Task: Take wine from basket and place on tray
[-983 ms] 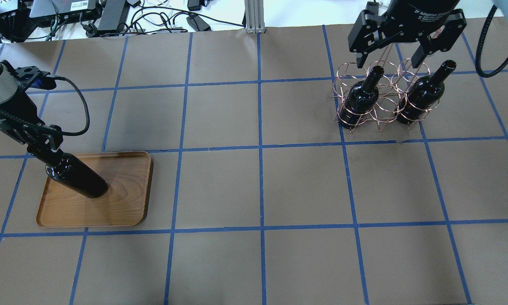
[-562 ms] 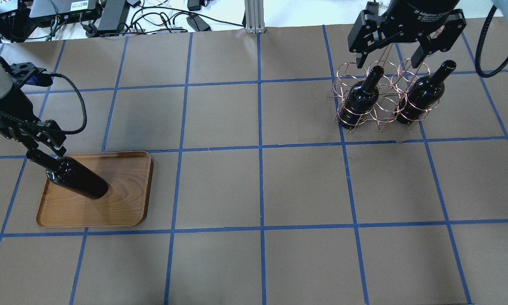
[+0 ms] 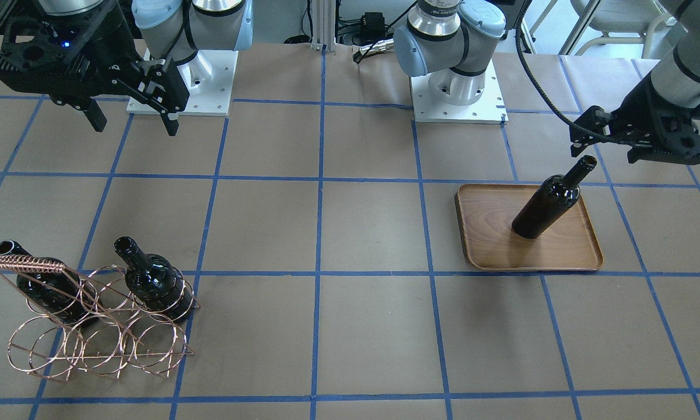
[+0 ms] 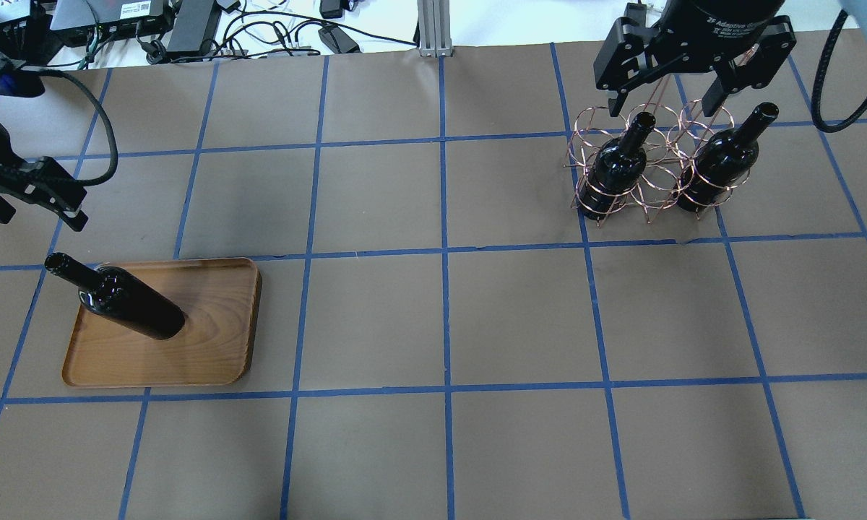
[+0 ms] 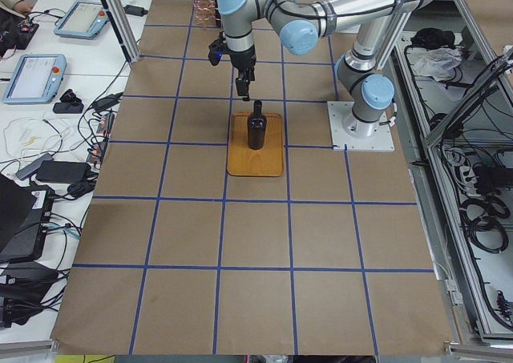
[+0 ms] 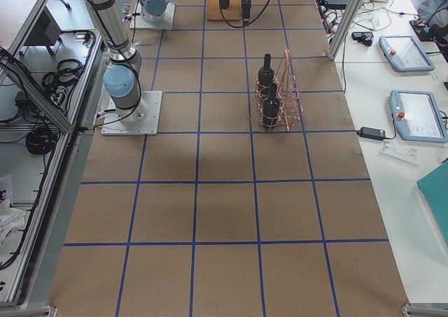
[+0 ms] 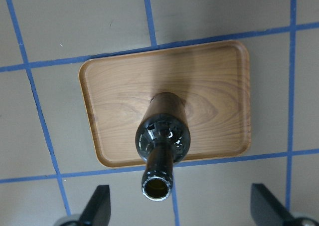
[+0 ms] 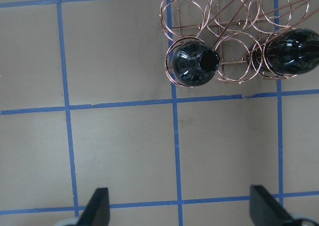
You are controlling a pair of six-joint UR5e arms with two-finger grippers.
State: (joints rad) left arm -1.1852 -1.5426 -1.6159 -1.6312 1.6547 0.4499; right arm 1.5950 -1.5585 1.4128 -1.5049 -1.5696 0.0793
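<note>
One wine bottle (image 4: 126,309) stands upright on the wooden tray (image 4: 217,347), free of any gripper; it also shows in the front view (image 3: 551,201) and the left wrist view (image 7: 162,141). My left gripper (image 4: 40,217) is open and empty, raised above and just behind the bottle's mouth. The copper wire basket (image 4: 650,195) at the far right holds two more wine bottles (image 4: 618,162) (image 4: 722,166) in its outer rings. My right gripper (image 4: 661,108) is open and empty, hovering high over bare table on my side of the basket.
Brown paper with blue tape lines (image 4: 444,253) covers the table. Cables and power bricks (image 4: 188,22) lie past the far edge. The two arm bases (image 3: 455,87) stand at the robot's side.
My left gripper has let go of the bottle's neck, opened and lifted up and away. The bottle stays standing on the tray. The right arm has not moved.
</note>
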